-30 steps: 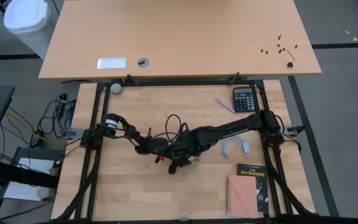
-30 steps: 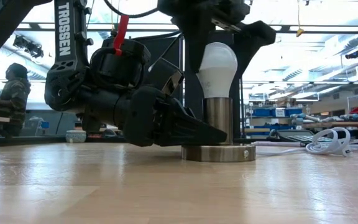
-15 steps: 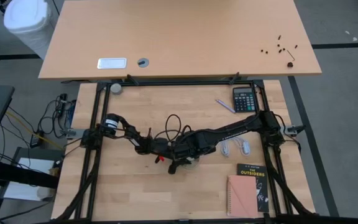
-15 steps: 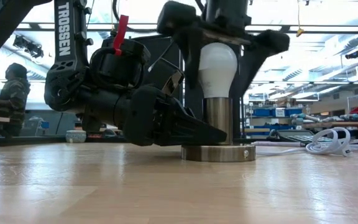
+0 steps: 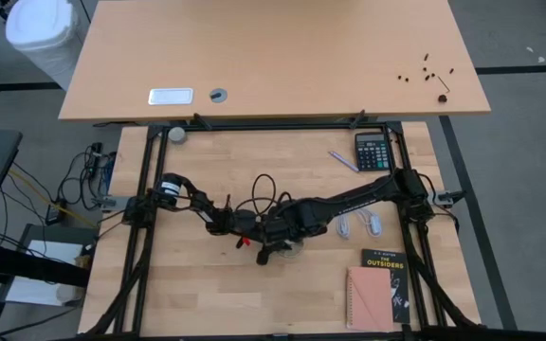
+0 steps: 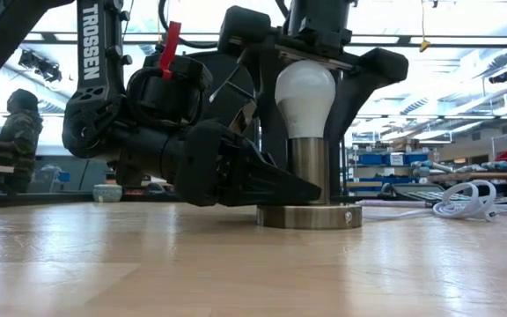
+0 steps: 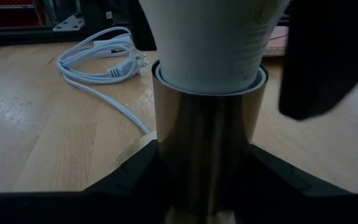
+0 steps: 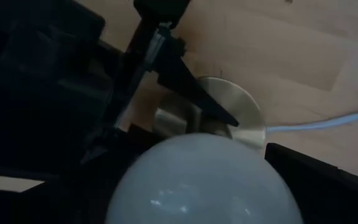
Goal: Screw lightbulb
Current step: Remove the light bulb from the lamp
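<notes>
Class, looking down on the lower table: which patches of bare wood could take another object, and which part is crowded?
Free: the wood below the left gripper, and the stretch above the arms, left of the pen. Crowded: the middle, where both arms meet at the socket, and the books corner.

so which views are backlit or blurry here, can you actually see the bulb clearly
Low view: bright ceiling lights behind leave both arms near-silhouette, yet the lightbulb reads clearly above the socket. Left wrist view: bulb cropped, socket barrel sharp. Right wrist view: bulb fills the foreground, soft and out of focus. High view: arms hide it.
</notes>
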`<state>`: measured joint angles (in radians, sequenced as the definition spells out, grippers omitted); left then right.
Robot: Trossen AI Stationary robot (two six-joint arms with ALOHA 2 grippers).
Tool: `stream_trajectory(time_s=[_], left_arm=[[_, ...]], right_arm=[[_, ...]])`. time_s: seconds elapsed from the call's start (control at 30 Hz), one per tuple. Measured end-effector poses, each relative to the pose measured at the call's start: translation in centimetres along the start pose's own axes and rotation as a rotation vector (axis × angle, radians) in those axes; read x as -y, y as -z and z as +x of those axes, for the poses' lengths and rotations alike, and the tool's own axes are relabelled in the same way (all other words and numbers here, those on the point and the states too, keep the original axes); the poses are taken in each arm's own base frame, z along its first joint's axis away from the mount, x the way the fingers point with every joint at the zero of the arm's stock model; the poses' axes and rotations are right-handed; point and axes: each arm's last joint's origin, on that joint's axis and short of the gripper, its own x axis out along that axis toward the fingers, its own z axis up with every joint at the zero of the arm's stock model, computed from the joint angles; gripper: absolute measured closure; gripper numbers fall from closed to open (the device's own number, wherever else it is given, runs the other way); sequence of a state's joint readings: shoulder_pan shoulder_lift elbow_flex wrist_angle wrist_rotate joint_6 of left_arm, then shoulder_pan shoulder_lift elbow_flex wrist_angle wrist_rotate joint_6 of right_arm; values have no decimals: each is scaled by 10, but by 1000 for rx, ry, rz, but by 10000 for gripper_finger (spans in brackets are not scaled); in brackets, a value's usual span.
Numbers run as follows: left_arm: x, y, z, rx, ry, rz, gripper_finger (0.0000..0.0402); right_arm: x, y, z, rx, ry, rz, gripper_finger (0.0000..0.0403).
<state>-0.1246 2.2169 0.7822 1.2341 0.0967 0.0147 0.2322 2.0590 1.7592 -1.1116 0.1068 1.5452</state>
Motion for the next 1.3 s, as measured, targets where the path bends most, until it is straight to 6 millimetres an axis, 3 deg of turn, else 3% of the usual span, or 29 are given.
stream_trajectory(time_s=[0.53, 1.3], left_arm=[[0, 0, 0, 1, -13, 4, 203], [-3, 0, 0, -1, -111, -22, 203]], right_arm=[[-1, -2, 0, -7, -15, -4, 102], [2, -13, 8, -46, 31, -54, 125]])
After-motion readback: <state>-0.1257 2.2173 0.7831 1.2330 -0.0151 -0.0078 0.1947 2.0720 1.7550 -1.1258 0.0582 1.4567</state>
